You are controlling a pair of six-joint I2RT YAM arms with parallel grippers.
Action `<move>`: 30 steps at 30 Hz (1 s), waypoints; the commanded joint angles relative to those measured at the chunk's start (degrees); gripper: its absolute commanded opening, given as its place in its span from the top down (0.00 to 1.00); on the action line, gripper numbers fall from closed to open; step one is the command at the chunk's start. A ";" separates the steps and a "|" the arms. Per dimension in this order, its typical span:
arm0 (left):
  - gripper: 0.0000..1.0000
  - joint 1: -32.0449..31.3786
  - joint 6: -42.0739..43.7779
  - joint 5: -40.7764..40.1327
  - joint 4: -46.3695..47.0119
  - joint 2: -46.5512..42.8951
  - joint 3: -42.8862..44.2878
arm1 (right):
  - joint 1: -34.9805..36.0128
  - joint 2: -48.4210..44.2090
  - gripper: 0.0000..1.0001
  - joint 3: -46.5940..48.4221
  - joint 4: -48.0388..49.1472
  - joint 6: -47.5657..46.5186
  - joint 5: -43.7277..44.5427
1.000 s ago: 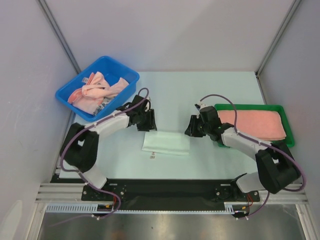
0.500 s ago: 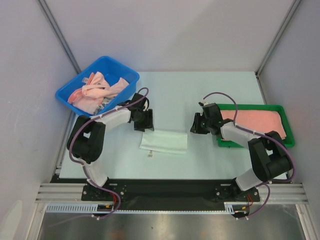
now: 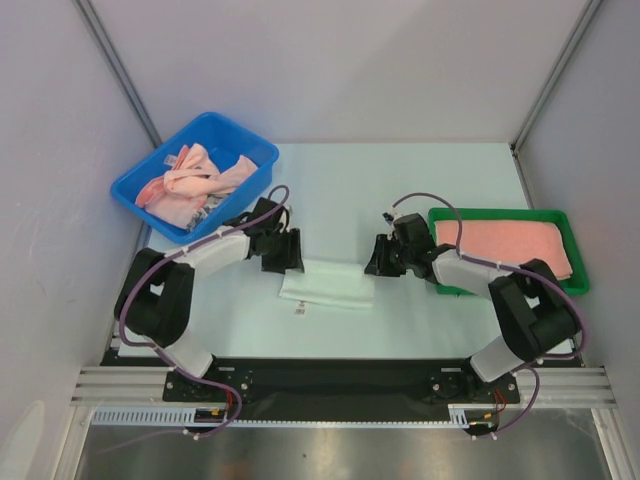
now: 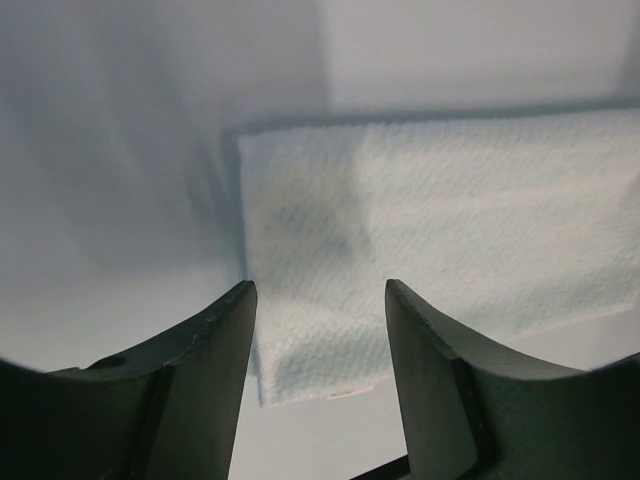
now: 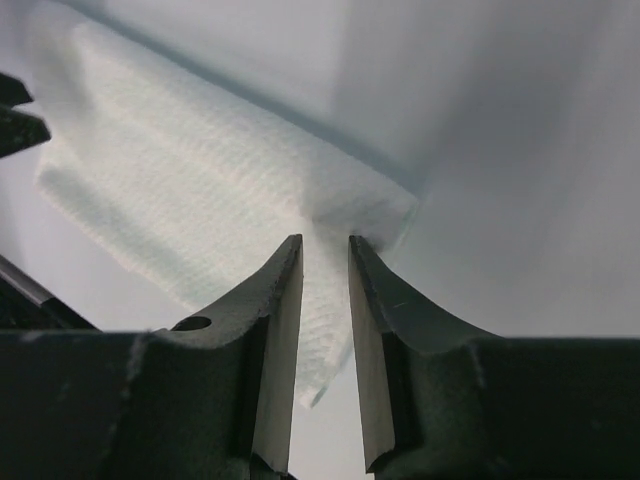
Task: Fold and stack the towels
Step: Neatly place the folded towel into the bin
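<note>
white towel: (image 3: 328, 283) folded into a flat rectangle on the table between the two grippers. It sits in almost the same place as a second ago and its outline looks much the same.
left gripper: (image 3: 288, 258) at the towel's far-left corner. It has dropped a little closer to the cloth over the last second.
left fingers: (image 4: 225, 330) spread wide and holding nothing. The wrist view shows the towel's left edge lying flat below the gap, with the cloth touching neither finger.
right gripper: (image 3: 376, 262) at the towel's far-right corner. It pulled away half a second ago and is now back against that edge.
right fingers: (image 5: 285, 290) nearly together, with only a narrow slit between them. The towel's edge puckers just at the tips, so I can't tell whether they pinch it or only hover over it.
meaning: the left side looks released and the fold looks laid down. My guess is the right is about to regrip or press that corner.
next: one more fold, or carry it to the stack.
stack: a folded pink towel (image 3: 505, 245) lies in the green tray (image 3: 500, 213), right of the white towel.
backlog: crumpled pink towels (image 3: 190, 180) in the blue bin (image 3: 240, 135), far-left of the white towel, not yet folded.
risk: the puckered right edge could drag the fold open if it's lifted from one side.
</note>
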 commanded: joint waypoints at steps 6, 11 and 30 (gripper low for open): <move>0.41 0.08 -2.45 -2.72 3.67 -9.46 -8.86 | 0.27 -0.15 0.67 5.69 -6.91 -2.20 5.26; 0.41 0.08 -4.47 -3.60 5.95 -13.60 -13.69 | 5.88 -6.13 0.47 3.24 -14.21 4.37 12.64; 0.40 0.69 0.53 -9.22 -2.39 -24.40 -3.78 | 14.77 -0.96 0.41 -1.87 -8.15 14.94 23.81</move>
